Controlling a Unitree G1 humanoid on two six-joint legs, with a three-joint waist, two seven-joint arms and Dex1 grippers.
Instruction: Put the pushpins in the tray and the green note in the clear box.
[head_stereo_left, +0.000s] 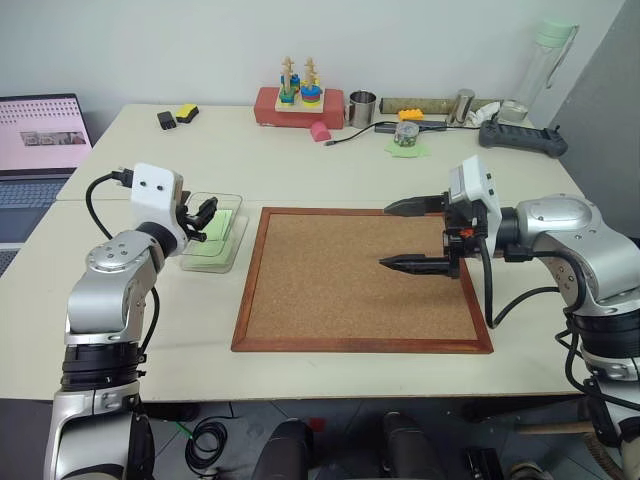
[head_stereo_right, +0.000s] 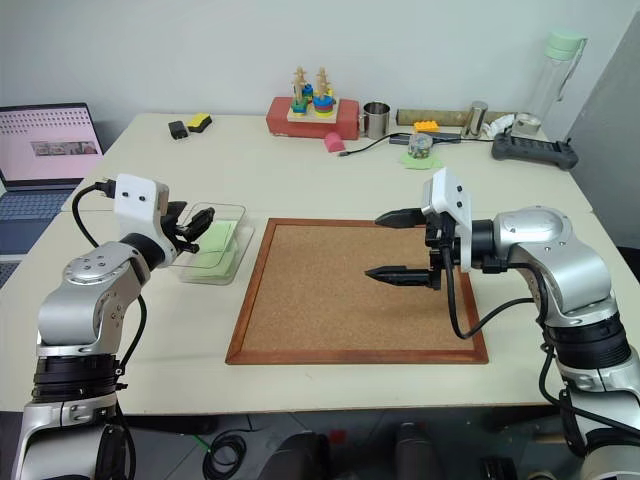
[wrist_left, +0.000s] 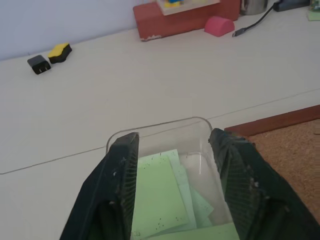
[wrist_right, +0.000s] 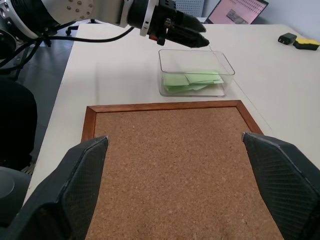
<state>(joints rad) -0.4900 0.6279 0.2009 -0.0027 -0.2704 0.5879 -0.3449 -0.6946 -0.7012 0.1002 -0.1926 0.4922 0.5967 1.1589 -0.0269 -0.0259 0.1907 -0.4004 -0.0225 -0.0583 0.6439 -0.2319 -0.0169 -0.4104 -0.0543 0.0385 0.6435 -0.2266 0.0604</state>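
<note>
green note inside clear box

You have the cork board central on the surface; at its nine o'clock sits the clear box, the green note lying inside.

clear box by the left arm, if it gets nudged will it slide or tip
The clear box would probably slide rather than tip: it looks shallow and wide-based on a smooth table. It likely shifts easily, since it appears thin-walled and holds only green paper slips.
</note>
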